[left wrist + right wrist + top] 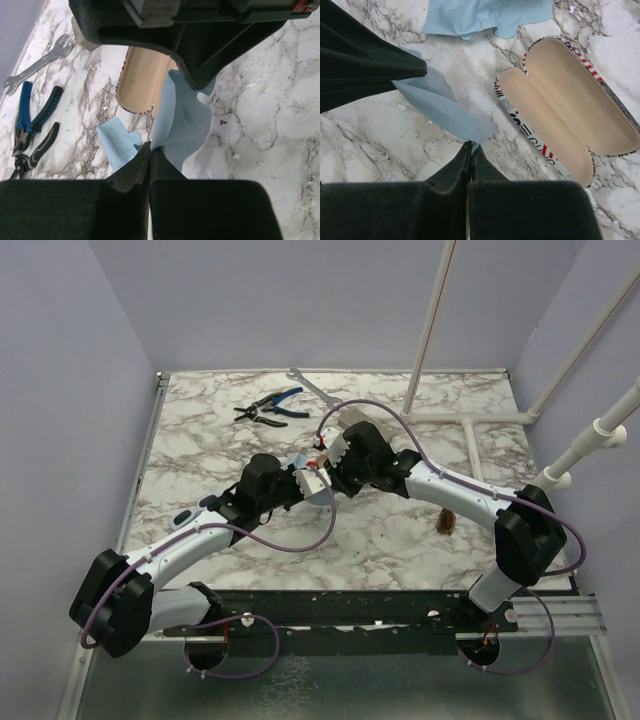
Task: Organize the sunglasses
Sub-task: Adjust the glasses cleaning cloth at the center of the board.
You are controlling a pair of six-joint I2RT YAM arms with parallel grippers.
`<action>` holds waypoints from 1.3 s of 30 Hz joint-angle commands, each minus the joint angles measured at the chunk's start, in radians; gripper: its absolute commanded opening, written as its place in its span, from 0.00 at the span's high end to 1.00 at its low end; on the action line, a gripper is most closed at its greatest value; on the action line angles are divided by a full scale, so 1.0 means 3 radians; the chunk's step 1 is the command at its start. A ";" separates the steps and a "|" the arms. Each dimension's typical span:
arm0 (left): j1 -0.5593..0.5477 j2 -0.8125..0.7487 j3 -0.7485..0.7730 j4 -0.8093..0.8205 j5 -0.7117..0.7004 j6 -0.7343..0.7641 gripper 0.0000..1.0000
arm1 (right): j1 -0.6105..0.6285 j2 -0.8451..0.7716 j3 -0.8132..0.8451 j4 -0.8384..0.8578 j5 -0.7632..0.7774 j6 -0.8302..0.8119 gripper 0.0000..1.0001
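The sunglasses [447,522] are a white-framed pair lying on the marble table to the left, under my left forearm and away from both grippers. My left gripper [150,146] and right gripper [471,145] meet at the table's middle. Each is shut on a corner of the light blue cloth [442,107], which stretches between them above the table. My left gripper's tip [422,72] shows in the right wrist view. The right gripper's body [200,45] fills the top of the left wrist view. The case [565,107] lies open beside them, its tan lining empty.
Blue-handled pliers [272,405] and a wrench [308,388] lie at the back of the table, and both show in the left wrist view [30,127], [37,64]. More light blue cloth [485,17] rests on the marble. White pipes [470,420] stand at the back right.
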 commanded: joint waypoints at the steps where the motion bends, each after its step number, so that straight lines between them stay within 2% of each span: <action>1: 0.0024 -0.0051 0.0019 0.0235 -0.0118 0.0170 1.00 | 0.0007 0.0041 0.0183 -0.0293 0.0228 -0.0044 0.99; 5: 0.0023 -0.0115 -0.0049 -0.0006 0.0046 0.0186 1.00 | 0.0019 0.0045 0.0163 -0.0352 0.0175 -0.0042 0.99; 10: 0.0013 -0.0169 -0.0237 -0.0318 0.0177 0.0214 1.00 | 0.0160 0.0122 0.0003 -0.0341 -0.0183 -0.0043 0.99; 18: -0.0006 -0.0192 -0.0348 -0.1010 0.0399 0.0528 1.00 | 0.0478 0.0347 -0.0154 -0.0240 -0.0759 -0.0007 0.99; 27: -0.0047 -0.0310 -0.0443 -0.1574 0.0452 0.0919 1.00 | 0.0628 0.0499 -0.0203 -0.0235 -0.1082 0.0000 1.00; 35: -0.0054 -0.0363 -0.0474 -0.1672 0.0156 0.0974 1.00 | 0.0758 0.0549 -0.0104 -0.0188 -0.1160 -0.0028 1.00; 39: -0.0054 -0.0459 -0.0544 -0.1759 0.0189 0.1075 1.00 | 0.0757 0.0604 -0.0048 -0.0295 -0.1236 -0.0077 0.99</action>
